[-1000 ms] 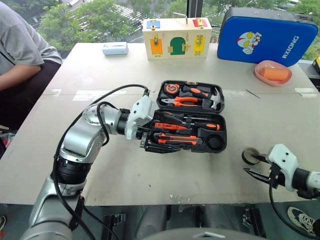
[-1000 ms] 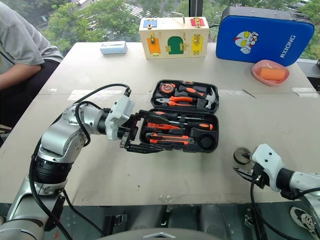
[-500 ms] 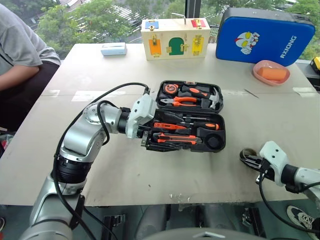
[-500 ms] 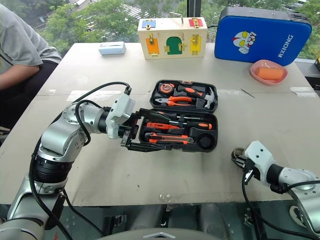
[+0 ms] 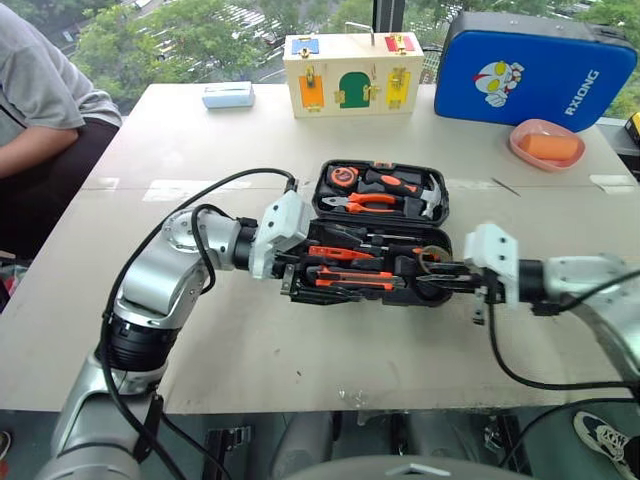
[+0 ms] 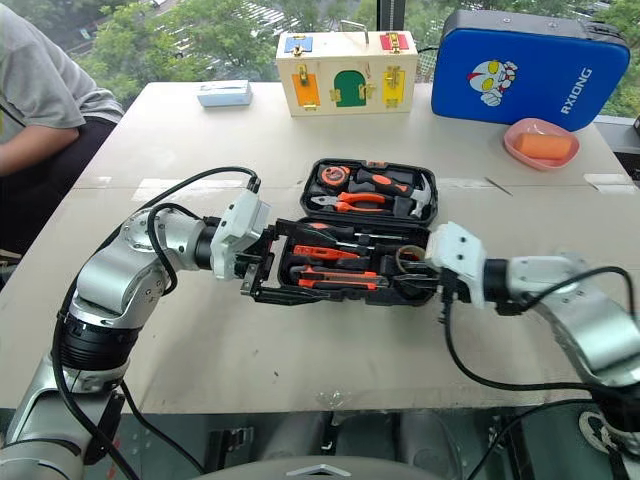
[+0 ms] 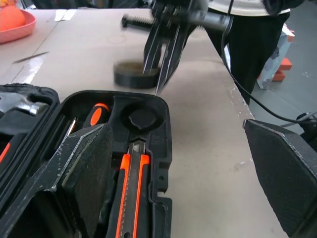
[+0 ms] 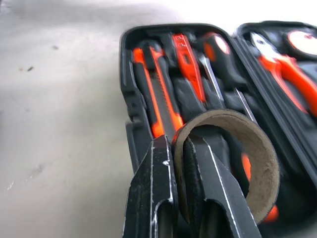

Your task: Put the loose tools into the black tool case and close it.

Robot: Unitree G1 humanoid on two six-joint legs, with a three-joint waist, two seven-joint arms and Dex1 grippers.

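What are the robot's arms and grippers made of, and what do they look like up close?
The left arm is rounded silver-grey metal with black joint rings and a loose black cable looping along it. The right arm matches. Each ends in a boxy white wrist block, then a gripper, left and right, of two slim, scuffed black fingers.

Silver, jointed arms end in white wrist housings, looped by black cables. Each tool (image 5: 300, 277) (image 6: 418, 283) has two scuffed black fingers (image 8: 158, 198).
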